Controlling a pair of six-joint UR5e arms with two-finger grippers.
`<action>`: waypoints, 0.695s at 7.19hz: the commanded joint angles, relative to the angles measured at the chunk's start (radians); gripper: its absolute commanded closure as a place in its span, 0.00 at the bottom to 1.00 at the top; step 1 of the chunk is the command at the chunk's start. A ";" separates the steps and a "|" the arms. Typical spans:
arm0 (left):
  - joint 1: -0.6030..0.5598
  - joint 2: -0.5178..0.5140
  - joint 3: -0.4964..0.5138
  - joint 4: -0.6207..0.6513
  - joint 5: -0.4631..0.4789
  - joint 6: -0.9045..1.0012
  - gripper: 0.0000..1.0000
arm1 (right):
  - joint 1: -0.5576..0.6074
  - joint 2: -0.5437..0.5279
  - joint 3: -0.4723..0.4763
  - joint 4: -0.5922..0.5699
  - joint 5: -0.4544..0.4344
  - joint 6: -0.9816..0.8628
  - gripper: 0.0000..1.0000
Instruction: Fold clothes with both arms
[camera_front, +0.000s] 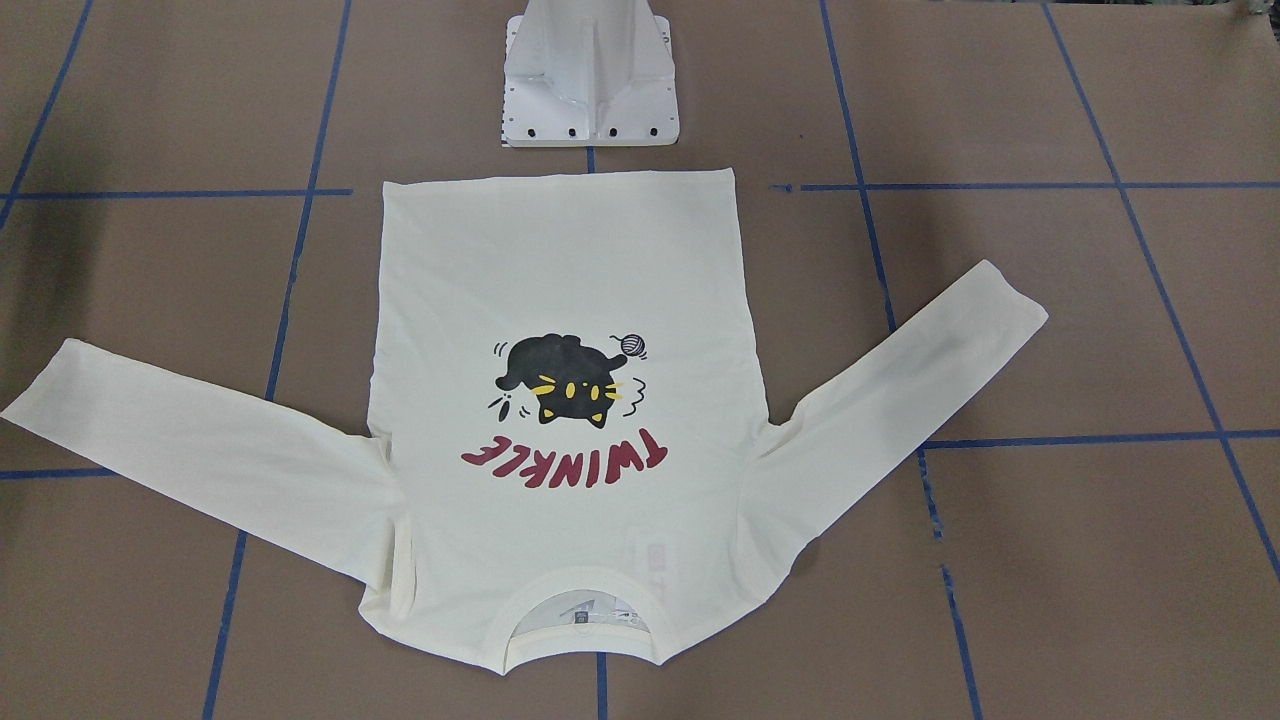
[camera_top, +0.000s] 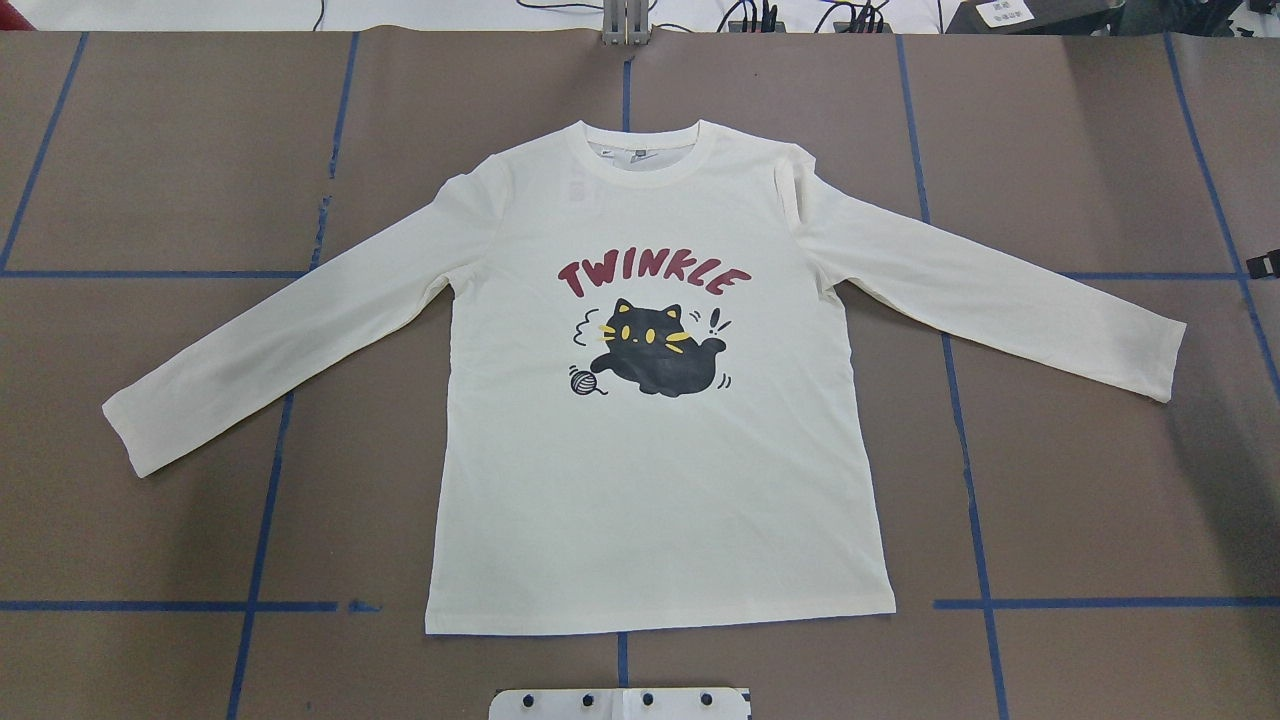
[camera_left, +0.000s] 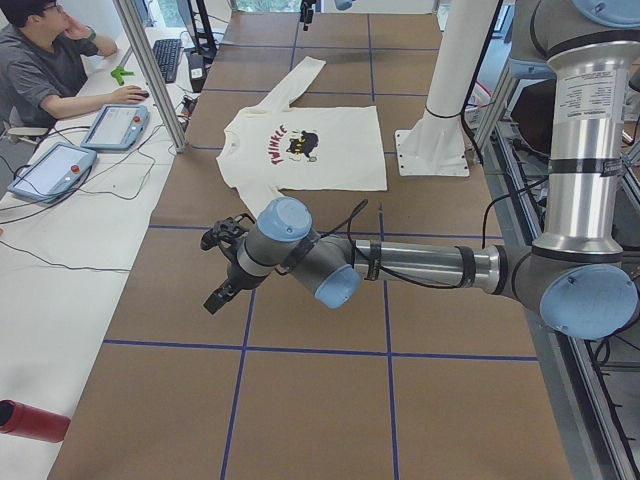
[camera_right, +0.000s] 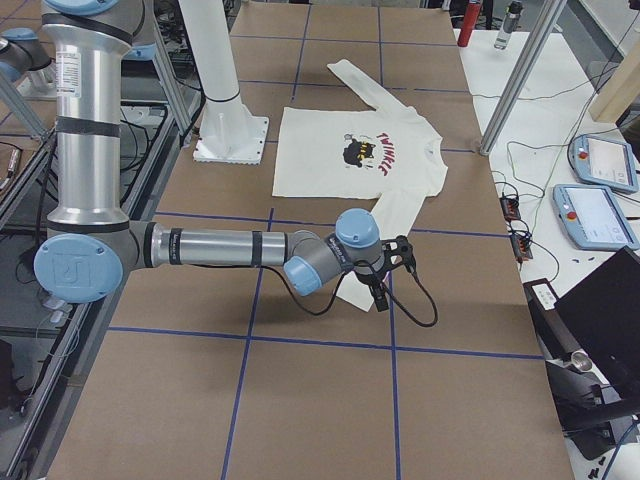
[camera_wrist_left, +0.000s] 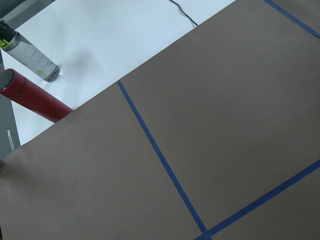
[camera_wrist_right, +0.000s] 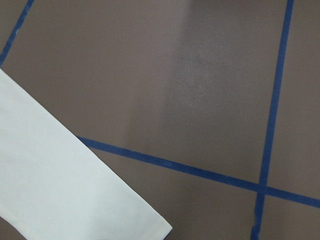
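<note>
Nothing folded yet: T-shirt (camera_top: 660, 480) flat, print up, middle of the bench (camera_top: 1100, 500). The left hand (camera_left: 218, 272) and right hand (camera_right: 390, 275) hover toward opposite ends; can't tell if they're clenched. Next up, probably grabbing sleeves (camera_top: 300, 340).

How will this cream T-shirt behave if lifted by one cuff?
Probably floppy: the T-shirt lies flat with soft creases near the armpits, so it should sag from any grip. Likely light, since the cloth looks thin. Pushed, it would probably bunch rather than slide whole on the matte brown paper.
</note>
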 joint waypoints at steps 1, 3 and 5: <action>-0.001 0.001 -0.001 -0.001 0.000 0.000 0.00 | -0.152 -0.004 -0.136 0.314 -0.125 0.288 0.17; -0.001 0.001 -0.004 -0.001 0.000 0.002 0.00 | -0.162 0.050 -0.225 0.319 -0.145 0.278 0.24; 0.000 0.000 -0.003 -0.001 0.000 0.002 0.00 | -0.167 0.047 -0.240 0.319 -0.148 0.280 0.26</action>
